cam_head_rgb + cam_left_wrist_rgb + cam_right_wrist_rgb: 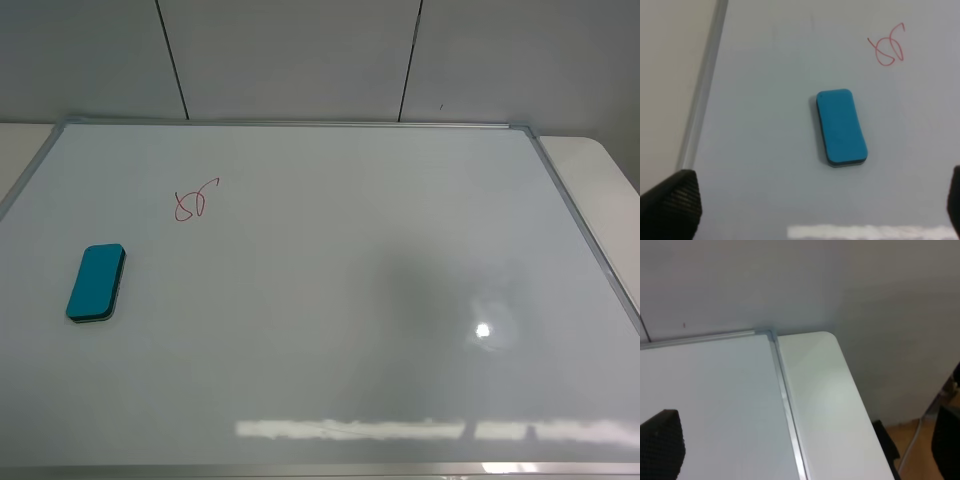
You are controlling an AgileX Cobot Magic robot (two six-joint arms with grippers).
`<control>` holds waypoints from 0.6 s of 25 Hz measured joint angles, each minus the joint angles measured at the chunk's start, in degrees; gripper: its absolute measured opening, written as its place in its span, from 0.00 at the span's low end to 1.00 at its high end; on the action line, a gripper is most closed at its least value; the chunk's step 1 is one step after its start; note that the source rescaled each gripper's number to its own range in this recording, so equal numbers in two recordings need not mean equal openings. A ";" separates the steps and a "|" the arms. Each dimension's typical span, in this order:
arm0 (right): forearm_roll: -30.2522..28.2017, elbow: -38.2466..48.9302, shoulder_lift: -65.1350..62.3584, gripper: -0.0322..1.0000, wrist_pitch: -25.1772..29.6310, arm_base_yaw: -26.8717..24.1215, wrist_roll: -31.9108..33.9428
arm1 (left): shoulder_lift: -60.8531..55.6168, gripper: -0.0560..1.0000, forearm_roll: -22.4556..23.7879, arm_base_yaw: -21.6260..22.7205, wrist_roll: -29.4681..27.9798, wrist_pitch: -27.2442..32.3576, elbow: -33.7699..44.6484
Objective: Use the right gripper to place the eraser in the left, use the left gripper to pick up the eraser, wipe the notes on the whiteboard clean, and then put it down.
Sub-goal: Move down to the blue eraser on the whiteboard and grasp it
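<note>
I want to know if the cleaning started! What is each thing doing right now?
eraser: lying flat on the whiteboard, blue side up, nobody holding it.
notes: red scribble, not wiped yet.
whiteboard: lying flat, clean apart from the notes.
left gripper: open, empty, apart from the eraser.
right gripper: open, empty.

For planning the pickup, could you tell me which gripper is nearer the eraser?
The left gripper: the eraser lies in its view, while the right gripper sees only the whiteboard's far corner.
</note>
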 joint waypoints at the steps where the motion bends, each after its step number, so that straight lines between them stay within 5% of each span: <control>1: -0.53 0.00 -1.21 1.00 2.29 -0.30 0.00 | 0.00 1.00 0.00 0.00 0.00 0.00 0.00; 6: -1.90 0.78 -10.33 1.00 12.25 -0.62 -0.05 | 0.00 1.00 0.00 0.00 0.00 0.00 0.00; 15: -0.07 11.79 -24.37 1.00 14.17 -0.62 -2.81 | 0.00 1.00 0.00 0.00 0.00 0.00 0.00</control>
